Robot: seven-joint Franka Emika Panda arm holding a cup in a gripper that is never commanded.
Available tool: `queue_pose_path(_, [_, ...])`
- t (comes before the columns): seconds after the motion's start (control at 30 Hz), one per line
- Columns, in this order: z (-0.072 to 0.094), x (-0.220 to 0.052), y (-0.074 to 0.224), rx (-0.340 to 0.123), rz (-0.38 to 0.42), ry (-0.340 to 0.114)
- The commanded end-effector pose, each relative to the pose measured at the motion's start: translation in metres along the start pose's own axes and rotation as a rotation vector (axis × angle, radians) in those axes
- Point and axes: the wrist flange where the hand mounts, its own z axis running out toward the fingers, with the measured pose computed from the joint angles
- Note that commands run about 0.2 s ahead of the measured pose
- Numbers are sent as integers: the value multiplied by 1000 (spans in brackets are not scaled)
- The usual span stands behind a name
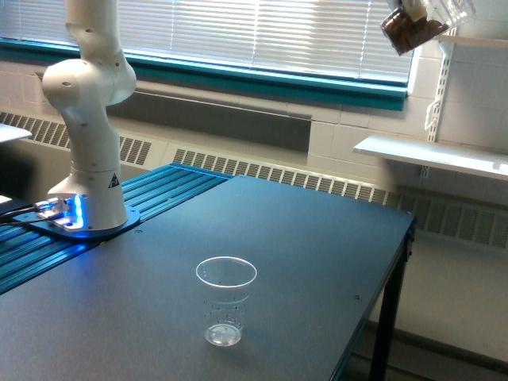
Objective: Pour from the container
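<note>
I see the arm's base (pixel 87 182) at the exterior view's left; the empty cup (pixel 226 302) stands upright mid-table; the container (pixel 414 28), tilted, hangs far up and right of it; the gripper sits outside the picture, so I cannot tell its grip.

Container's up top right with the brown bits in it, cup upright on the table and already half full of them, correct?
Not quite: the cup is empty, clear to its base in the exterior view. The rest holds: the container with brown pieces is at that view's upper right, and the cup stands upright on the table.
</note>
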Motion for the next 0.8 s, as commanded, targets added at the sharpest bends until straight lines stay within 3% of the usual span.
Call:
queue_pose_path(0.03, [-1,2,-1,-3,2,5])
queue_pose_path(0.4, [7,9,13,-26,51,10])
queue_pose_path(0.8, [23,15,44,-90,95,38])
